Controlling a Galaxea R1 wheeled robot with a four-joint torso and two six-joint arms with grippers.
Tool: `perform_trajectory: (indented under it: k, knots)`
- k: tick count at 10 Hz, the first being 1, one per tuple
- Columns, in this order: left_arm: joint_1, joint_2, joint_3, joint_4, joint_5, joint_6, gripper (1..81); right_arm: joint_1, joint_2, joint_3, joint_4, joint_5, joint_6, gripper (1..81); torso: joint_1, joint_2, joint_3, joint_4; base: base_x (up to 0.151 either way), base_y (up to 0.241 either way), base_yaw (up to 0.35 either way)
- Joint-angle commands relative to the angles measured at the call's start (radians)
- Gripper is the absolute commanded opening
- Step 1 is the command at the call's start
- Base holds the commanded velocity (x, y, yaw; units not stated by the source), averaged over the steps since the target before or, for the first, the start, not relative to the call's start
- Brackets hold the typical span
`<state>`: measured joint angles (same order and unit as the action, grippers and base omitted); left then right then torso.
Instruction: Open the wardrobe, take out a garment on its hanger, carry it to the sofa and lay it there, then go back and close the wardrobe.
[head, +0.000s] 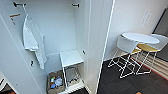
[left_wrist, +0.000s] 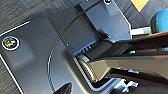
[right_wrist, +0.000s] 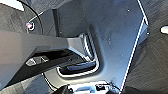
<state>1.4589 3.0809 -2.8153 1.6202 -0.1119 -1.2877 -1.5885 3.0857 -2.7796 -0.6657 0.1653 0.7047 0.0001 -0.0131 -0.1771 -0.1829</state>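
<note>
wardrobe (head: 53, 27) stood open, doors wide | white shirt (head: 33, 41) hung from a hook (head: 18, 4) inside it | small shelf (head: 70, 58) and box (head: 56, 81) sat low inside it | round table (head: 140, 38) stood beside it | claws: could not tell

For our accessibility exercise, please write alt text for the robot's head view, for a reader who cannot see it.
An open white wardrobe holds a white T-shirt hanging from a black hook, above a small white shelf and a basket of items. To its right, a round white table with chairs stands on dark carpet.
</note>
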Motion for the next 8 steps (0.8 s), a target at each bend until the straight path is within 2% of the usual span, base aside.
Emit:
perform_trajectory:
  k: [1,8]
  knots:
    - [-0.027,0.010,0.003,0.010,0.032,0.001,81.1,0.020,0.001,-0.003,-0.005,-0.044,0.001,81.1,0.000,0.000,0.000,0.000,0.000,0.000,0.186]
    - [-0.027,0.010,0.003,0.010,0.032,0.002,81.1,0.020,0.001,-0.003,-0.005,-0.044,0.001,81.1,0.000,0.000,0.000,0.000,0.000,0.000,0.201]
